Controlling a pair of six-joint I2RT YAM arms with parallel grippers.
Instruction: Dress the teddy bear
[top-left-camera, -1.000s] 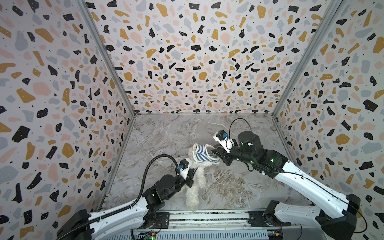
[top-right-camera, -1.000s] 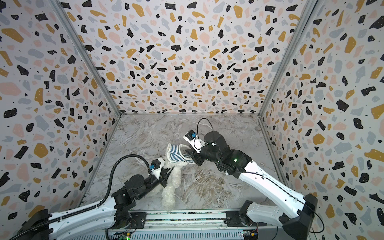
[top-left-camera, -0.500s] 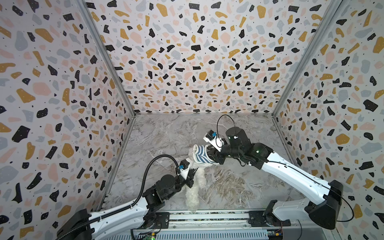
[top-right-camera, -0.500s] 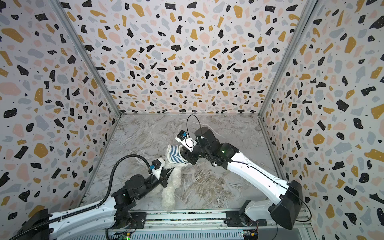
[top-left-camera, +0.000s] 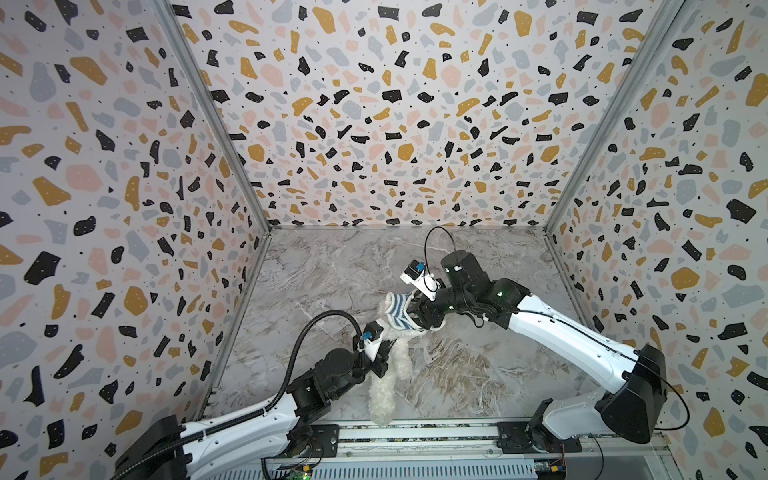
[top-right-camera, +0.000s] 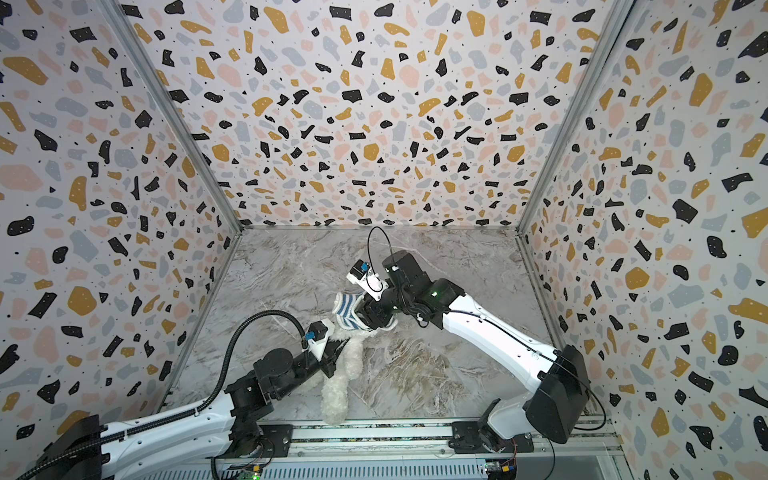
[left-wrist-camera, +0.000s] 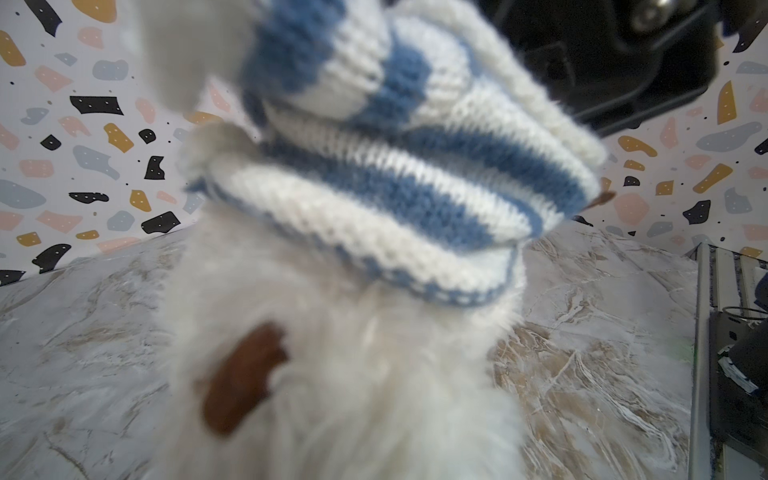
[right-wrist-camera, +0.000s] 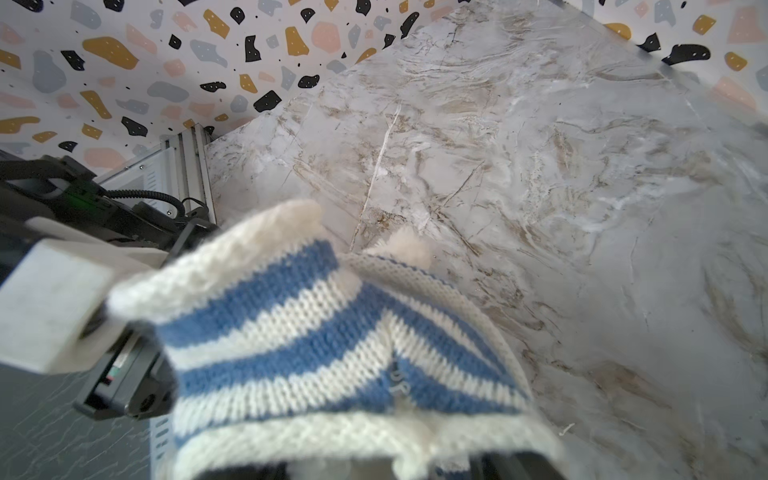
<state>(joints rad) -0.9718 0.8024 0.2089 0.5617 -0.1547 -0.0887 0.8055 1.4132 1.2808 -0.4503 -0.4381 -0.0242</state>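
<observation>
Softness governs everything about the teddy bear (top-left-camera: 390, 384): it is fluffy white plush, surely light, with a body that gives under any squeeze and limbs that flop. It hangs near the front middle of the desk (top-left-camera: 478, 374), between the two arms. Its lower body trails toward the front rail and, as far as I can judge, is lifted clear of the surface.

The left end effector (top-left-camera: 383, 356) is clenched on the bear's middle; in the left wrist view, fur fills the frame right up against the camera. A blue-and-white striped knitted shirt (top-left-camera: 398, 311) sits bunched over the bear's upper end, and in the right wrist view a tuft of white fur pokes out beyond the knit. The right end effector (top-left-camera: 420, 316) is pressed in against the shirt, but fabric hides part of its jaws. I cannot tell whether it is grasping the knit or released.

Fur slides over stuffing, so a hold on the torso is likely steadier than one on a limb, which would bend and slip out. The shirt looks stretchy and is best taken by its hem edge, pinching knit alone and not the fur beneath.
</observation>
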